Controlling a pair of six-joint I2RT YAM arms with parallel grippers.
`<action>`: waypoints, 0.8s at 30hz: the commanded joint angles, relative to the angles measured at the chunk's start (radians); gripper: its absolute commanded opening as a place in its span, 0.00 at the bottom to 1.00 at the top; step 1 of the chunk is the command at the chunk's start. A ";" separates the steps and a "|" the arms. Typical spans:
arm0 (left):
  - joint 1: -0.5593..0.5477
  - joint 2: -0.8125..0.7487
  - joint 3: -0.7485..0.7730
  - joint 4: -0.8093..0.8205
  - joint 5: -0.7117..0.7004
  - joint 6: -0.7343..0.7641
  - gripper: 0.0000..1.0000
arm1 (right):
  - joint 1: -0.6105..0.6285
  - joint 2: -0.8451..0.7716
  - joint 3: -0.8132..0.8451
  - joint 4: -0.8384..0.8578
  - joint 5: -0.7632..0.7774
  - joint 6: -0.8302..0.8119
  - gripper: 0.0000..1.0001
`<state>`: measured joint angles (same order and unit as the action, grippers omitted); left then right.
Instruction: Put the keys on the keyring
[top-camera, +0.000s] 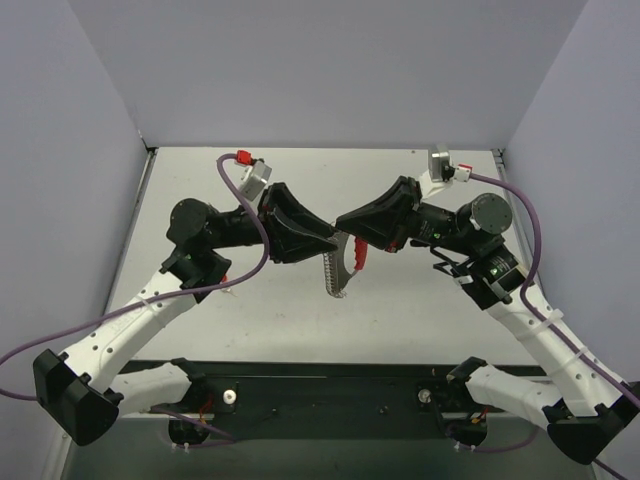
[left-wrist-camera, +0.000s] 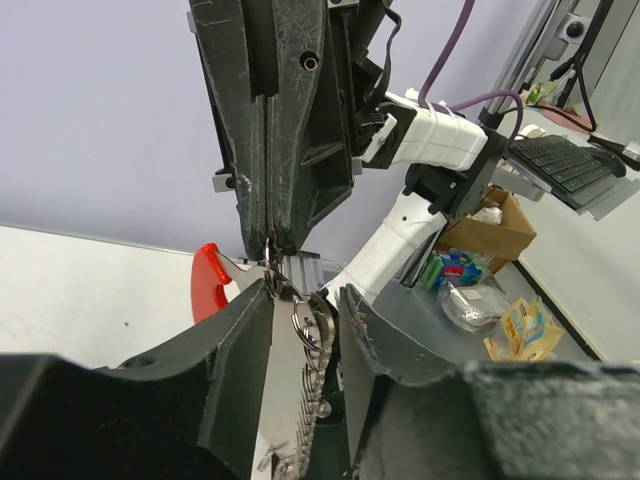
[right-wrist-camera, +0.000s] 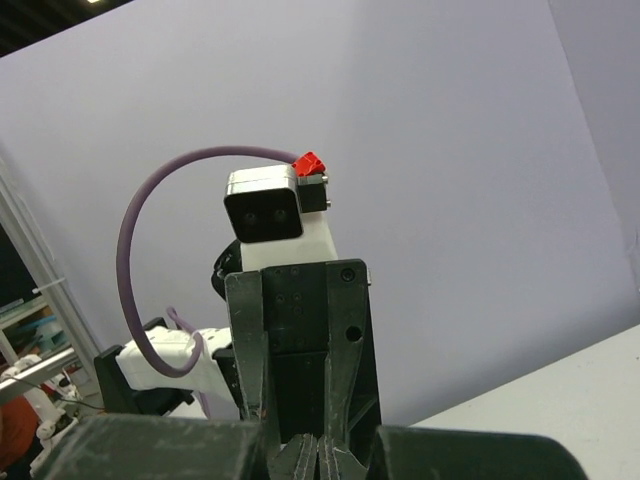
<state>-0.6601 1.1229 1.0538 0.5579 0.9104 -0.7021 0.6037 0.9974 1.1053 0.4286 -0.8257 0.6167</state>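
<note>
Prob. a robotics lab: enclosed white table (top-camera: 250, 310) w/ plain walls (top-camera: 330, 60) (keyboard (left-wrist-camera: 570, 165), cardboard box (left-wrist-camera: 492, 232) beyond).

Two arms (top-camera: 160, 295), a left pincer (top-camera: 328, 243) plus a right pincer (top-camera: 343, 223), one red keyring (top-camera: 358, 255), one table (top-camera: 420, 300).

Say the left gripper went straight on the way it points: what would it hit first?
Probably the keyring: its silver ring and chain hang from the shut right gripper, right between the left gripper's open fingers. Just beyond are the right gripper's own fingers, though depth is unclear.
</note>
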 joint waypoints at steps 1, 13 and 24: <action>-0.012 0.005 0.054 0.057 -0.038 0.003 0.40 | 0.004 -0.019 0.004 0.160 0.011 0.017 0.00; -0.006 -0.028 0.028 0.102 -0.102 -0.016 0.46 | 0.004 -0.023 -0.005 0.167 -0.009 0.028 0.00; 0.036 -0.014 0.003 0.218 -0.067 -0.122 0.43 | 0.004 -0.029 0.001 0.179 -0.029 0.037 0.00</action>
<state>-0.6285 1.1046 1.0512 0.6842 0.8345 -0.7773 0.6041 0.9943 1.0935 0.4885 -0.8280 0.6533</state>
